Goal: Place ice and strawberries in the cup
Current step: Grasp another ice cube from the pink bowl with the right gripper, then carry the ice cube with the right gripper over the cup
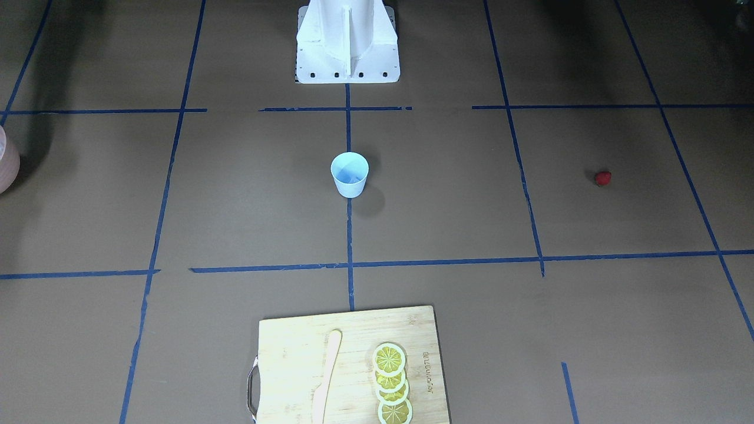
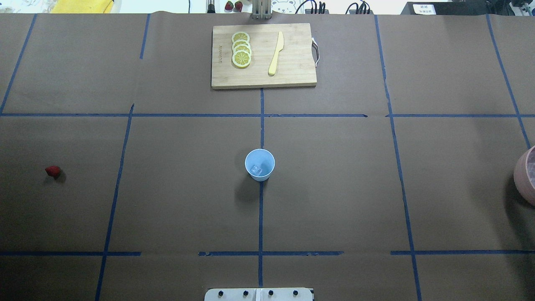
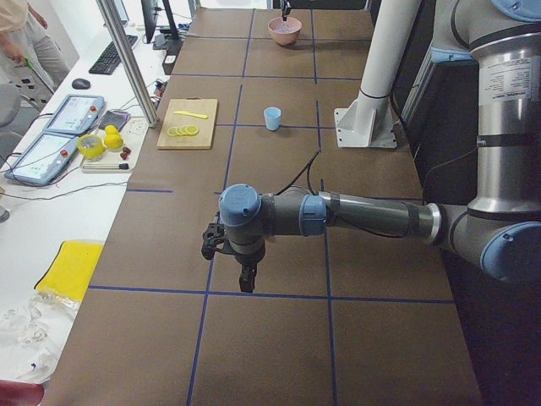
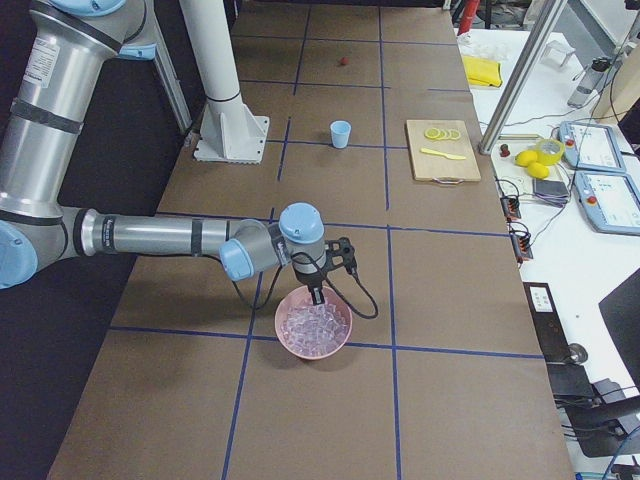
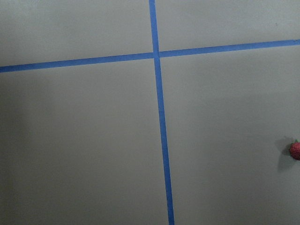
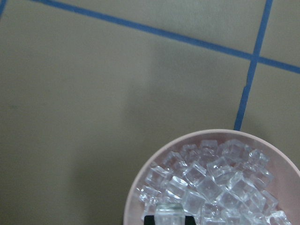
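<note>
Right claw (image 4: 318,295) points straight down over the pink bowl (image 4: 300,345). At the lower edge of the right wrist view its dark fingertips (image 6: 151,219) pinch one cube of ice (image 6: 169,212), and more cubes are heaped in the bowl just beneath.

Left claw (image 3: 246,283) hangs fingers-down above the bench (image 3: 355,338); whether it is spread or pressed together cannot be told. The strawberry (image 5: 295,150) lies on the bench at the right edge of the left wrist view, off to one side of that claw and not touching it.

The cup (image 2: 259,164) stands upright at mid-bench on a blue tape line (image 2: 261,209), well apart from both claws.

Each arm stretches its forearm roughly level over the bench, with the wrist bent downward.

The overhead and front views look into the cup, where a clear cube lies on the bottom. The side views show the arms. The overhead and front-facing views show the strawberry and the pink bowl at opposite ends of the bench.
</note>
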Robot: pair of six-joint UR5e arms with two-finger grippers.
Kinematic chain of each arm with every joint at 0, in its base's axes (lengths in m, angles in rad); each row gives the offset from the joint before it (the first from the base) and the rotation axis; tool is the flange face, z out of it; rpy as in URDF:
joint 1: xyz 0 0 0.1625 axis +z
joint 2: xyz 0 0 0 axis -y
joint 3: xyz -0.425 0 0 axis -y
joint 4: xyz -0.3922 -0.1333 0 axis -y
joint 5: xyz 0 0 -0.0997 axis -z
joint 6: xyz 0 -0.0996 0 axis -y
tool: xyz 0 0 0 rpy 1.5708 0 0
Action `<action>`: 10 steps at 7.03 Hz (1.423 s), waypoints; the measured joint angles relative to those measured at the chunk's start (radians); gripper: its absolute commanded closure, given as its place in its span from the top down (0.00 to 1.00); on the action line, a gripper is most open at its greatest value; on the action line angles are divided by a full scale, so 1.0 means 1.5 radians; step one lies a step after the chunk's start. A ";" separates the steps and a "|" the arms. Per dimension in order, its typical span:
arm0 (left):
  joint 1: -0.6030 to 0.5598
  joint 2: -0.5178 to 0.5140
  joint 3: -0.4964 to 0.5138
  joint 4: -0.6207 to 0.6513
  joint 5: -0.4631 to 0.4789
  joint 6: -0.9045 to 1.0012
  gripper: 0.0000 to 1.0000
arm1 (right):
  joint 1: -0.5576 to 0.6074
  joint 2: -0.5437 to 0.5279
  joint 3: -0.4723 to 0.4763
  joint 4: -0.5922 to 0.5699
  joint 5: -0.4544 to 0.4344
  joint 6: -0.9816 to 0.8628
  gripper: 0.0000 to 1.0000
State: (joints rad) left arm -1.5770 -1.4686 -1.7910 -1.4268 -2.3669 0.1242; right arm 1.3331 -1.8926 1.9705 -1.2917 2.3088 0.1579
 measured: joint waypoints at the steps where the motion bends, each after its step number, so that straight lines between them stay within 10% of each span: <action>1: 0.000 0.000 -0.001 0.000 0.000 0.000 1.00 | 0.003 0.044 0.040 -0.086 0.000 0.008 0.04; 5: 0.000 0.000 -0.001 -0.001 0.000 0.000 1.00 | -0.150 0.257 0.068 -0.167 -0.041 0.293 0.02; 10: 0.000 -0.001 -0.002 -0.002 -0.001 0.000 1.00 | -0.513 0.655 -0.025 -0.339 -0.309 0.727 0.02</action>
State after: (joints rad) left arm -1.5770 -1.4696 -1.7942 -1.4297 -2.3685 0.1242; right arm 0.5639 -0.9101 1.9328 -1.7998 1.8447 1.2490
